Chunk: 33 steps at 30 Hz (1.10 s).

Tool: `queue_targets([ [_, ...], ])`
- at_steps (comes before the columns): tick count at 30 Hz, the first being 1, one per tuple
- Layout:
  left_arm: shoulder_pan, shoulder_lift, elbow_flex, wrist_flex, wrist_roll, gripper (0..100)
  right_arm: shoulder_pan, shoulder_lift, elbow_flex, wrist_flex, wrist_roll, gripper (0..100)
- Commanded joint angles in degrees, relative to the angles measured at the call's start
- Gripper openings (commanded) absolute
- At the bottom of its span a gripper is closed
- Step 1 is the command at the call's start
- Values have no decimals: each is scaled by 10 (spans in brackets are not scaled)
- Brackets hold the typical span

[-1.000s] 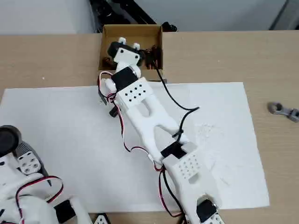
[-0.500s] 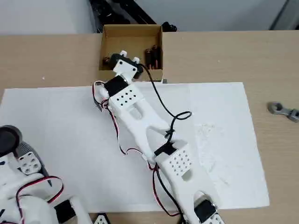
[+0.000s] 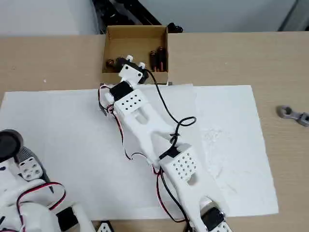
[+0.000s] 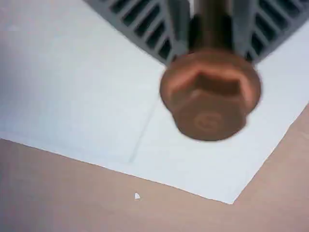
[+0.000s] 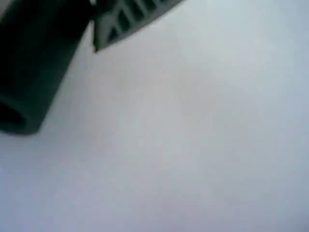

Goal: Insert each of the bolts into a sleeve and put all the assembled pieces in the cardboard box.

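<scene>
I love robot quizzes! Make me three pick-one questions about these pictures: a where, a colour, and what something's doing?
1. Where is the cardboard box? A mid-paper; B on the table at the white paper's far edge; C on the floor.
2. The sleeve's colour? A pink; B yellow; C dark.
3. The left jaws are: A shut on the bolt; B open, empty; C holding a spoon.
B: it stands on wood beyond the paper. C: it looks dark. A: the bolt sits clamped between them.
</scene>
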<state>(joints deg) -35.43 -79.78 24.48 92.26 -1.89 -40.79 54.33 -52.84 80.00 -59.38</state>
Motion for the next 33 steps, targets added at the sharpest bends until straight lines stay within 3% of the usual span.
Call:
queue_targets([
  [1,-4,-2,-3,-4,-6,6,26,19,-4,-15,2,199],
  [8,-4,-2,-3,-4,-6,6,24,22,-4,-5,3,196],
  [15,-4,-2,-2,-4,-6,6,23,25,-4,60,3,50],
  [29,-4,-2,-2,-4,-4,6,11,0,-4,131,4,54],
  [33,-4,-2,-2,-4,-4,6,8,-49,-4,142,36,53],
])
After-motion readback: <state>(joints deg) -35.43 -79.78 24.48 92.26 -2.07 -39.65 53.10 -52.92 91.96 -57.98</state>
